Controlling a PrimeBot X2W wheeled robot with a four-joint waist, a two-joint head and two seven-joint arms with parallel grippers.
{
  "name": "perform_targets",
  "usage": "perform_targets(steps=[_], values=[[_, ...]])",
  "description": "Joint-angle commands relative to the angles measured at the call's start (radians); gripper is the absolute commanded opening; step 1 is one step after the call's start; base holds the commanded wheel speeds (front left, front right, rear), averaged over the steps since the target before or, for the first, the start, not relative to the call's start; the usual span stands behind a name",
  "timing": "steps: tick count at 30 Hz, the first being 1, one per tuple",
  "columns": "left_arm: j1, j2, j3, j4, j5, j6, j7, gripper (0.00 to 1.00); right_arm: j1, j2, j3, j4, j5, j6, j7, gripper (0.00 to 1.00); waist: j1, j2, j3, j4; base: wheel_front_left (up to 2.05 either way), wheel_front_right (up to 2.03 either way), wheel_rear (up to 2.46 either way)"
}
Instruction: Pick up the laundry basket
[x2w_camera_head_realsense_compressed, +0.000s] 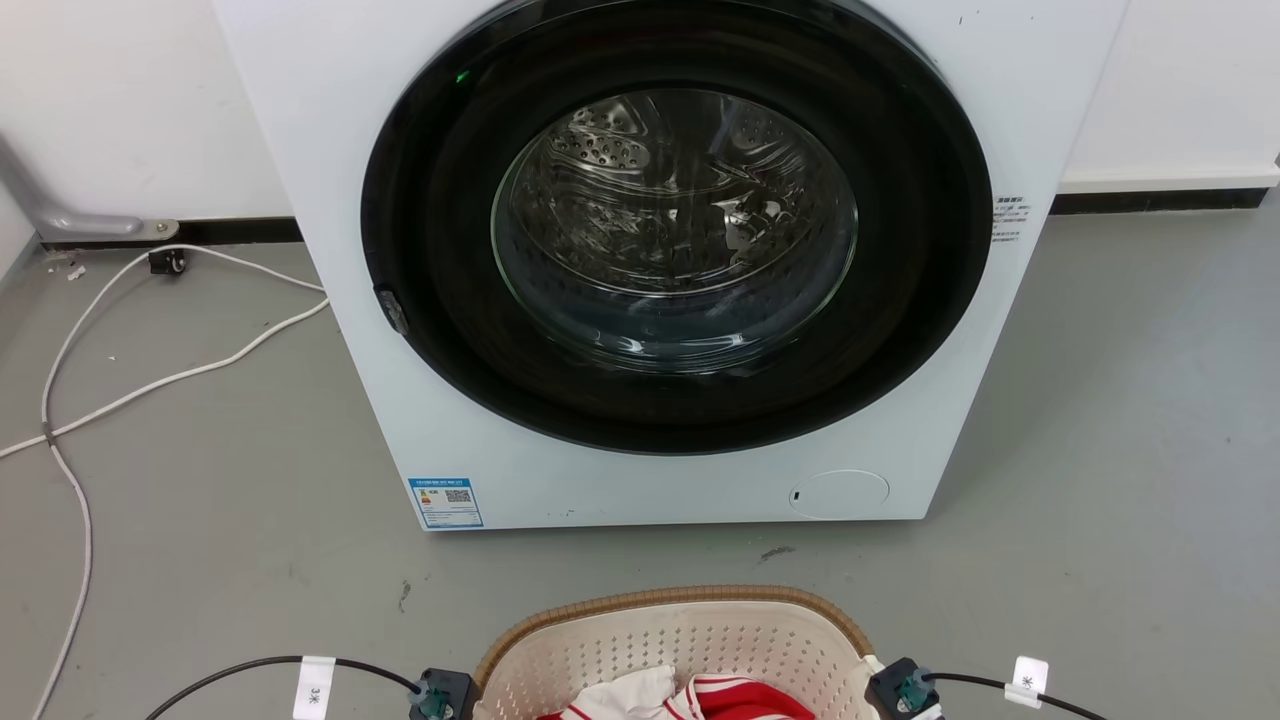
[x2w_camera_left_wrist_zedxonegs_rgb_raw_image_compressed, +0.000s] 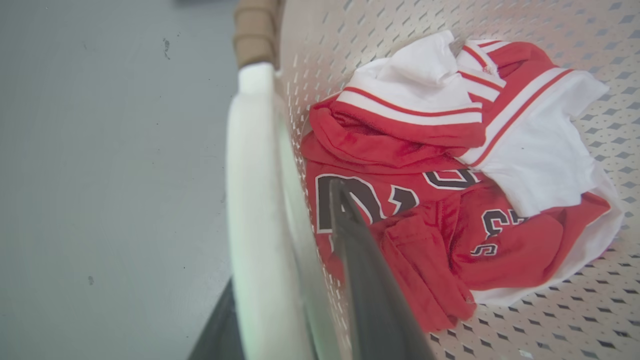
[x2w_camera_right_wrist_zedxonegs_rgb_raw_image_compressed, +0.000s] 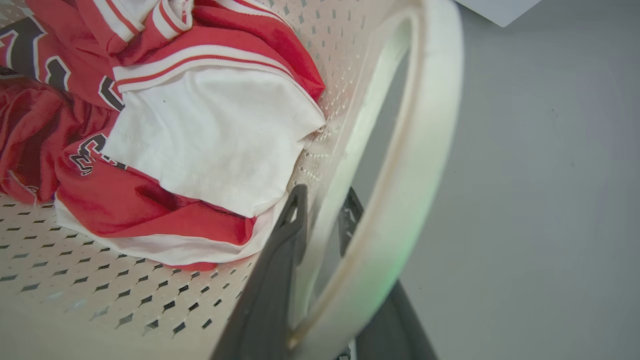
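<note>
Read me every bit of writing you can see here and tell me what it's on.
"3" and a small mark: left cable tag.
Star-like mark, unclear: right cable tag.
Blue label with QR code, on the washing machine: too small.
Side sticker, same machine: too small.
Dark numerals on the red jersey in the laundry basket: folded, unreadable.

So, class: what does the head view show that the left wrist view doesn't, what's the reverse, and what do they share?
Head view: the washing machine and a white cable on the floor. Left wrist view: dark lettering on the red garment and the basket's perforated bottom. Shared: the laundry basket, red-and-white clothes, grey floor.
</note>
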Motion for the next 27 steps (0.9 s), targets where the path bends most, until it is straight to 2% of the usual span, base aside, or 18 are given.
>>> perform_targets(steps=[1, 27], values=[[-0.014, 0.017, -0.007, 0.004, 0.003, -0.007, -0.007, 0.00, 0.006, -0.023, 0.007, 0.007, -0.005, 0.000, 0.004, 0.00, 0.0000, 0.0000, -0.001, 0.000, 0.00, 0.00, 0.00], [-0.021, 0.025, -0.053, 0.008, -0.037, -0.007, -0.014, 0.00, 0.006, -0.019, 0.001, 0.007, -0.007, 0.000, 0.004, 0.00, 0.0000, 0.0000, 0.003, 0.002, 0.00, 0.00, 0.00]])
